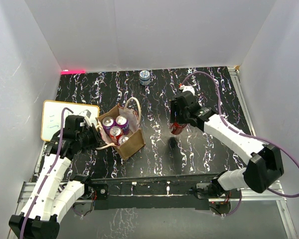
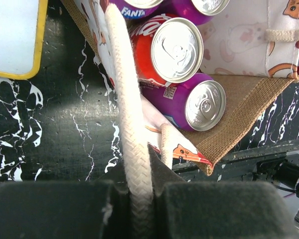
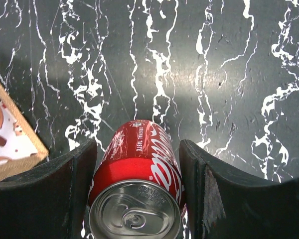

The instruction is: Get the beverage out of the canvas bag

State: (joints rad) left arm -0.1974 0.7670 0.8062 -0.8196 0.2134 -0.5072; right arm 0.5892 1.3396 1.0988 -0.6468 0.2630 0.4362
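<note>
Our left gripper point(image 2: 139, 199) is clamped on the rope handle point(image 2: 131, 124), in our judgement to steady the canvas bag point(image 1: 133, 144) left of the bench's point(image 1: 204, 149) middle. Our right gripper point(image 3: 138, 164) grips the red can point(image 3: 139, 144) above the bench's middle, clear of the bag. Four other cans point(image 2: 177, 50) sit inside it.

The top camera overlooks the whole table point(image 1: 199, 149); both wrist cameras look down closely, each catching the canvas bag point(image 1: 132, 144).
</note>
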